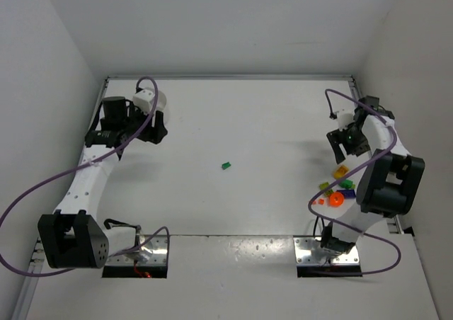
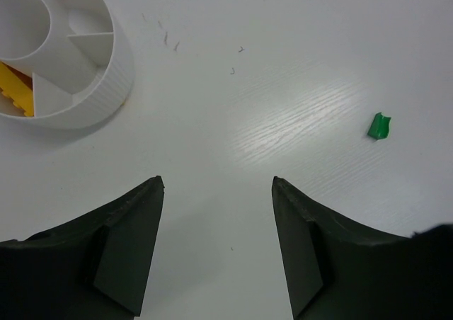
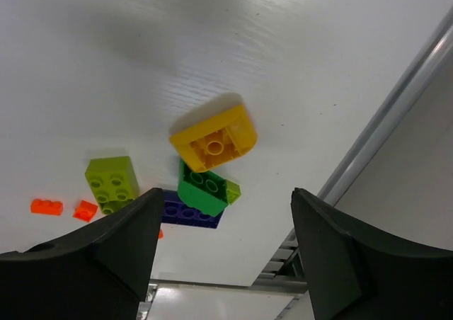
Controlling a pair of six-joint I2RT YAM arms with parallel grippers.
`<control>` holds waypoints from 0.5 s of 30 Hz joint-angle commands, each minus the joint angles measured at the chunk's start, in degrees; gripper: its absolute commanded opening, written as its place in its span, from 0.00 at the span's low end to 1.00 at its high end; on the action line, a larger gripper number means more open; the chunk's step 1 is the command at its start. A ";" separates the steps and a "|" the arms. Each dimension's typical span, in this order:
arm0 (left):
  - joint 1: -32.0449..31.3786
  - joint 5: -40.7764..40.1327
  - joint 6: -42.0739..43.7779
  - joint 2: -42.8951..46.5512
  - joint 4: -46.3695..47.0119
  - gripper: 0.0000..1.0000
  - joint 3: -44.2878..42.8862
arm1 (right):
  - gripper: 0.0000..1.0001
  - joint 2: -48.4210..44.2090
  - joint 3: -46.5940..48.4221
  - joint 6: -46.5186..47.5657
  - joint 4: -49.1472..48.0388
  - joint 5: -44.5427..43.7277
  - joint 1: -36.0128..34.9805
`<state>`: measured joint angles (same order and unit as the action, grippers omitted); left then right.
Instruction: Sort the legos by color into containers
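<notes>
The white divided dish (image 2: 85, 58) is at the top left of the left wrist view, with a yellow brick (image 2: 14, 92) in one section. My left gripper (image 2: 218, 187) hangs open and empty above bare table beside the dish. A small green lego (image 2: 380, 126) lies alone mid-table (image 1: 226, 166). My right gripper (image 3: 227, 191) is open above a cluster of legos: a yellow brick (image 3: 214, 137), a green one (image 3: 202, 191), a lime one (image 3: 112, 182), a blue one (image 3: 190, 214) and two small orange pieces (image 3: 46, 207). A rounder orange piece (image 1: 336, 200) lies nearby.
The dish (image 1: 162, 102) sits at the far left, partly hidden by the left wrist. The right wall and a metal rail (image 3: 396, 107) run close beside the lego cluster (image 1: 341, 185). White walls enclose the table on three sides.
</notes>
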<state>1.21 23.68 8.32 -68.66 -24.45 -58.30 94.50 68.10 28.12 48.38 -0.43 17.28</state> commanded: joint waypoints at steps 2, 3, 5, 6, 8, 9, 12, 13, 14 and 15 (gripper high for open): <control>0.63 1.54 -0.84 1.25 4.31 0.68 0.56 | 0.79 0.95 2.21 5.19 2.60 5.88 1.00; 1.24 1.54 -1.54 1.25 4.32 0.68 0.56 | 0.80 3.47 2.91 5.19 3.81 4.31 1.70; 1.25 2.94 -2.16 0.72 4.93 0.68 0.56 | 0.85 6.82 6.15 3.80 6.36 4.29 2.32; 1.25 2.95 -2.16 0.72 4.94 0.68 0.56 | 0.86 8.75 6.69 3.00 6.98 4.29 3.19; 1.25 2.95 -2.78 0.72 5.54 0.68 0.56 | 0.88 9.30 6.70 0.72 6.47 4.29 3.99; 1.25 2.95 -3.39 0.20 5.55 0.68 0.56 | 0.88 9.30 6.70 -2.51 6.46 4.29 4.51; 1.78 2.95 -3.39 0.20 5.55 0.68 0.56 | 1.00 10.00 6.17 -7.89 6.99 5.96 5.05; 1.78 2.95 -4.00 0.20 6.07 0.68 0.56 | 1.00 10.00 5.39 -9.30 6.47 6.49 5.05; 1.78 2.34 -4.01 0.20 6.08 0.68 0.56 | 1.00 10.70 5.38 -10.53 6.46 6.49 5.05; 1.78 2.33 -4.01 0.20 6.08 0.68 0.56 | 1.00 10.71 5.38 -12.89 5.77 7.01 5.05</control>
<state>2.26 25.28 5.26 -68.62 -20.99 -57.52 105.51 72.73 22.46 54.26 3.90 22.44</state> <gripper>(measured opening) 0.682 0.996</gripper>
